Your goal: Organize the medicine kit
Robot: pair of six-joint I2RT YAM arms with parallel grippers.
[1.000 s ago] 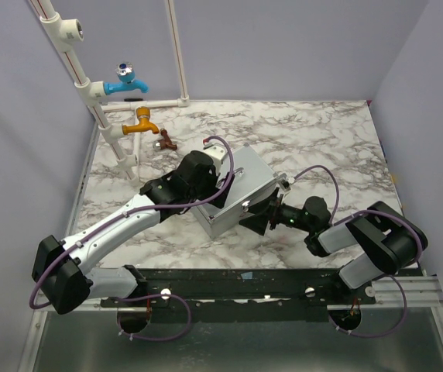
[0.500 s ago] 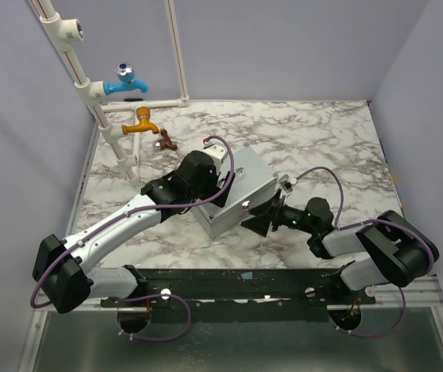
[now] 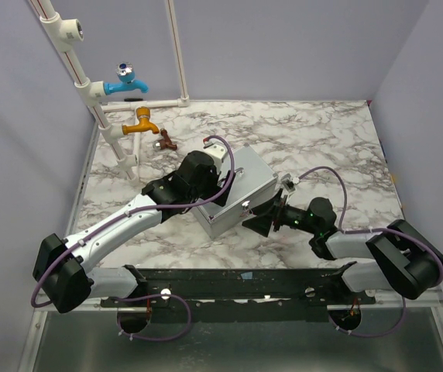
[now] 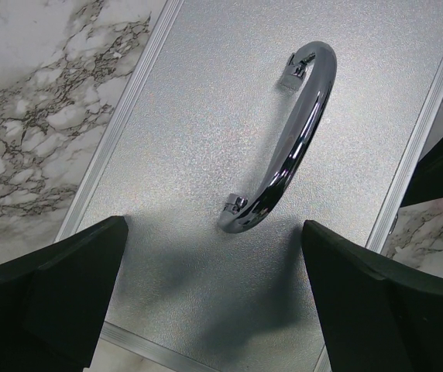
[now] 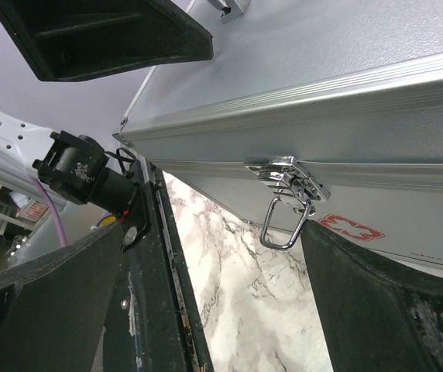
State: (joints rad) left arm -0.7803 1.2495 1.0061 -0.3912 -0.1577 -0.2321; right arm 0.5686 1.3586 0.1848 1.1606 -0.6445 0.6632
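Observation:
The medicine kit [image 3: 254, 177] is a grey metal box lying closed and askew in the middle of the marble table. My left gripper [image 3: 223, 190] hovers above its lid [image 4: 206, 155], open wide, both fingers [image 4: 51, 294] over its top and short of the silver handle [image 4: 291, 147]. My right gripper [image 3: 259, 216] is low at the kit's front face [image 5: 376, 155], open, with nothing between its fingers [image 5: 392, 310]. Ahead of it is the front latch [image 5: 287, 182], whose wire loop hangs down. A red cross mark [image 5: 353, 226] sits beside the latch.
White pipes with a blue tap [image 3: 125, 82] and an orange tap [image 3: 142, 122] stand at the back left, with a small brown object [image 3: 165, 142] beside them. Purple walls close three sides. A black rail [image 3: 237, 283] runs along the near edge.
The right arm's elbow has swung out to the right and lower, while its gripper stays at the kit's front. The left arm and the kit have not moved.

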